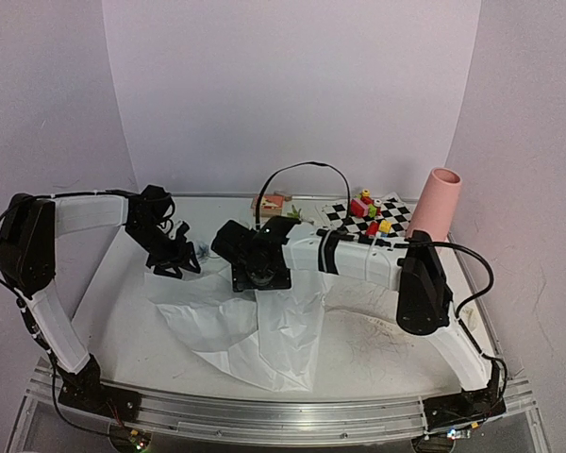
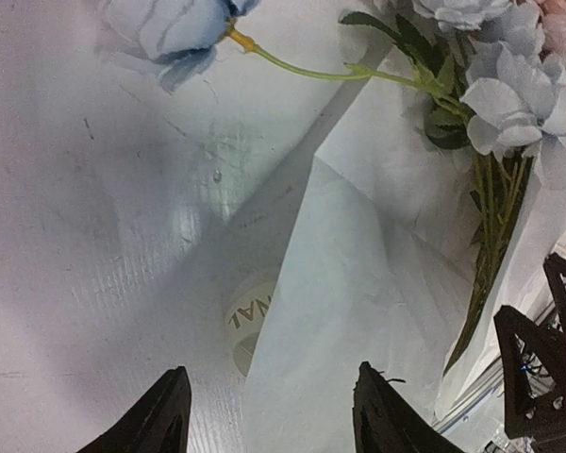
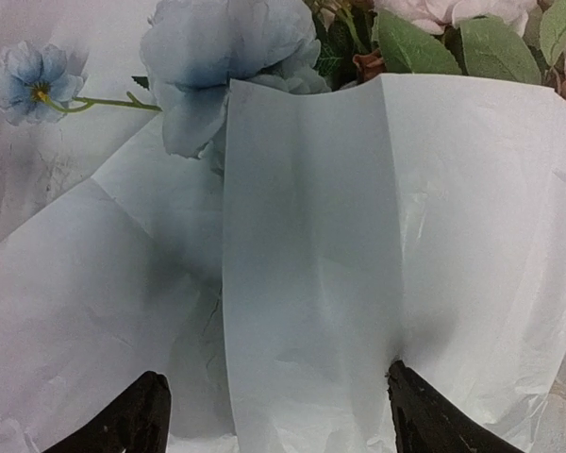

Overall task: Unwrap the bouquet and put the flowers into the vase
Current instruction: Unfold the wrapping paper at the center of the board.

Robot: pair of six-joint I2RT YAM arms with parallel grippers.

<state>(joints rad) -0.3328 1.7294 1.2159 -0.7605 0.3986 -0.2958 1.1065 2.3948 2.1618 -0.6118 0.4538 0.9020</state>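
1. L gripper (image 2: 269, 377): jaws apart, nothing btwn them. It hangs low over the table (image 2: 94, 236), w/ the paper's near edge just ahead of its right finger. My read: it's open so it can take a hold on that edge.
2. R gripper (image 3: 274, 373): jaws wide, empty, straddling a raised fold of the paper sheet (image 3: 311, 236). The fold runs straight ahead from btwn the fingers, a likely pinch line for peeling the wrap back.
3. The sheet lies spread and creased under and ahead of both grippers. One flap covers the lower stems, so the unwrap looks part done, not finished.
4. A round label (image 2: 245, 326) sits just ahead of the L gripper, half tucked under the paper edge. Prob. the sticker that held the wrap shut; can't tell for sure.
5. Stems (image 2: 491, 236) are ahead and to the right of the L gripper, lying in the paper's channel, not gripped by either arm.
6. Flowers (image 3: 226, 47) are at the far end of the fold, beyond the R gripper, heads resting on the paper and table. A loose bloom (image 3: 24, 80) on a thin stem lies ahead-left, apart from the bunch.
7. Vase (image 1: 436, 203): upright, well apart, far off to the R gripper's right at the back corner. It stands just beside a checkered mat (image 1: 344, 215) w/ toy blocks (image 1: 368, 209). Nothing shows above its mouth, so placing isn't begun.
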